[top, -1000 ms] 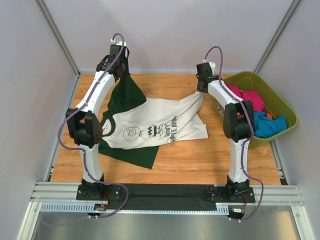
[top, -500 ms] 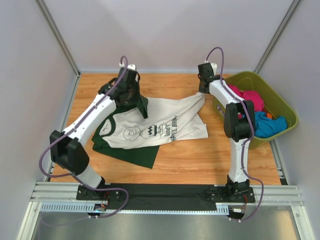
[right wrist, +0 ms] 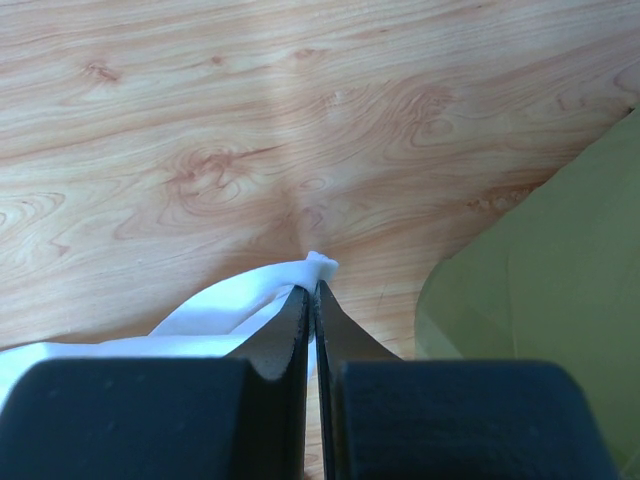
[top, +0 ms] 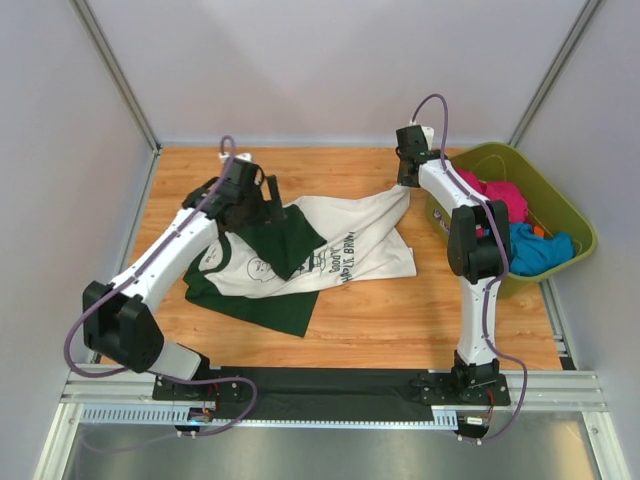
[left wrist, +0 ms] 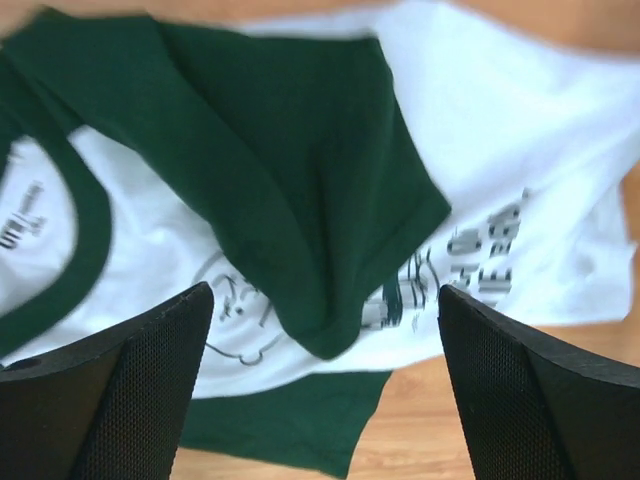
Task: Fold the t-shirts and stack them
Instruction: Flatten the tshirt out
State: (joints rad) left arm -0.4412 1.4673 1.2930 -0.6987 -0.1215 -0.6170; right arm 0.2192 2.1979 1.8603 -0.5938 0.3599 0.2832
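Cotton t-shirt (top: 350,250), white with green sleeves, spread on wooden table (top: 400,320): likely limp, light, best taken at corners. White hem corner (right wrist: 315,265) pinched in right gripper (right wrist: 312,298); left gripper (left wrist: 325,300) released, above folded green sleeve (left wrist: 330,200).

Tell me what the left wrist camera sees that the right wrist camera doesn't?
Only the left wrist view shows a dark green flap lying over the white t-shirt and its printed drawing, below the open left hand. Only the right wrist view shows the right hand pinched shut on a corner of that t-shirt, with the green bin beside it. Both show the white t-shirt and the wooden table.
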